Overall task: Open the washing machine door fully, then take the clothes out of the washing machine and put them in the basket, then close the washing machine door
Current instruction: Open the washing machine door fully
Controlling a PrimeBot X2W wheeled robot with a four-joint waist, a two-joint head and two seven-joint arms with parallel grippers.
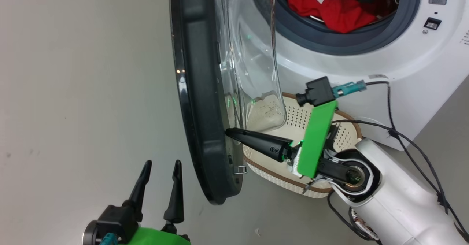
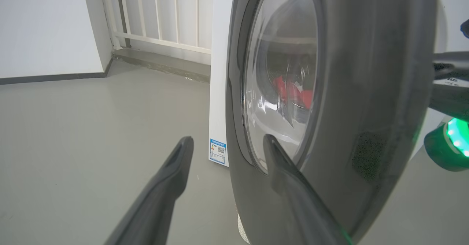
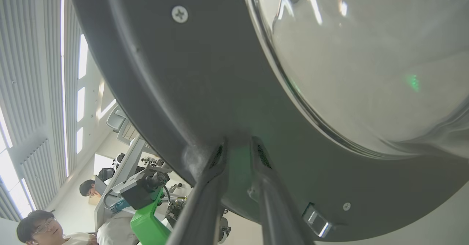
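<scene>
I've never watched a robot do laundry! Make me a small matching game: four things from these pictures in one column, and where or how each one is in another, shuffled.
Things
1. clothes
2. basket
3. washing machine door
4. left gripper

Place or state
A. fingers spread wide, holding nothing
B. on the floor, below the machine's round opening
C. red, lying inside the washing machine
D. swung open, seen edge-on in the head view

Pairs: 1-C, 2-B, 3-D, 4-A

head: down, mid | L wrist: near door (image 2: 366,91), outer face | R wrist: closer, inner (door shared)
</scene>
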